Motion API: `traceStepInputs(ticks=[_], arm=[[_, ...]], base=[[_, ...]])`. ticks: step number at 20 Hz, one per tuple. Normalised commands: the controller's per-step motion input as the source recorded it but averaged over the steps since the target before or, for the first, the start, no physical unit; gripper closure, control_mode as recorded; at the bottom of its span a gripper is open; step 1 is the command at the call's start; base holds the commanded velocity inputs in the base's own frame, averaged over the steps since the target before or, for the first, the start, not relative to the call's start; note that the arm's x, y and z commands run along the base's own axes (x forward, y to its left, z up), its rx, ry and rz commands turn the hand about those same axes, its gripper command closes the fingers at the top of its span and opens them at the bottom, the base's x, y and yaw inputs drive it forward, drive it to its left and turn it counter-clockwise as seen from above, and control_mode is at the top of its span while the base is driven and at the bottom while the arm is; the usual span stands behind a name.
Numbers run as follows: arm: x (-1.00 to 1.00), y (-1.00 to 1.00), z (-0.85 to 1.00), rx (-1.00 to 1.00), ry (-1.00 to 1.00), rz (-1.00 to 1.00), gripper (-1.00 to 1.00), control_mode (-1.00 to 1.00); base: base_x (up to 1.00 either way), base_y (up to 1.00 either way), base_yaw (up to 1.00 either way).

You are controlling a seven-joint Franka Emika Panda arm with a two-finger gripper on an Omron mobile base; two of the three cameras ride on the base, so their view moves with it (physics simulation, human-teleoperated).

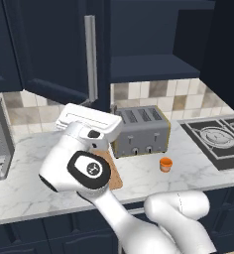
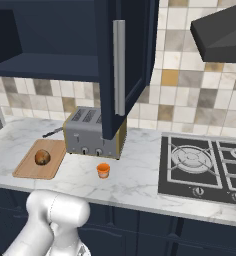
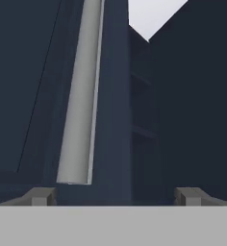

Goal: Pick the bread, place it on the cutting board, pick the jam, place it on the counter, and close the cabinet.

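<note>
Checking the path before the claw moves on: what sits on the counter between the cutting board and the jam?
In the right base view, bare marble counter lies between the cutting board and the jam; the toaster stands just behind that stretch.

I can read no text, label, brand name or number anywhere in these pictures. The toaster on my counter has a plain grey front with small round knobs and no lettering. The jam has a pale band around its lower part with no words on it. The hob at the right has dials too small to show any markings.
</note>
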Motion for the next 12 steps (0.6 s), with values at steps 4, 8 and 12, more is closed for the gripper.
traceStepInputs(ticks=[4,8,12], arm=[[0.33,-0.15,0.0,0.0,0.0,-0.06,-1.0,-1.0],[0.41,-0.2,0.0,0.0,0.0,0.0,-1.0,-1.0],[0.47,-0.24,0.0,0.01,0.0,0.0,-1.0,-1.0]], base=[[0.0,0.0,0.0],[0.0,0.0,0.0],[0.0,0.0,0.0]])
